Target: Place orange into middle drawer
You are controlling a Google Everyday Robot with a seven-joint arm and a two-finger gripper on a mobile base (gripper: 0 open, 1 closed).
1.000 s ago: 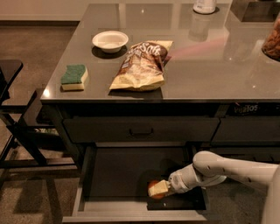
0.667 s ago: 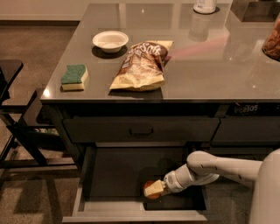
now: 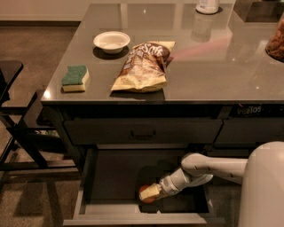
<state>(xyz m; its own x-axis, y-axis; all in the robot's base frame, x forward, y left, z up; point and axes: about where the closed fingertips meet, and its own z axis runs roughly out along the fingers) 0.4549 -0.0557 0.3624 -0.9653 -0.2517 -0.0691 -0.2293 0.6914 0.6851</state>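
In the open middle drawer [image 3: 133,208], low in the camera view, the hand [image 3: 148,193] is clenched on the orange [image 3: 145,199]. The fruit sits low over the dark bottom near the front rim, half hidden by a pale finger. The arm [image 3: 208,166] reaches in from the right. On the tabletop [image 3: 213,75] lie a sponge [image 3: 74,78], a chip bag [image 3: 142,66] whose print is unreadable, and a white bowl [image 3: 112,41]. A white container [image 3: 207,5] is cut off at the far edge.

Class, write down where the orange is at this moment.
In the camera view, the orange is low inside the open middle drawer, near its front centre, held in the gripper.
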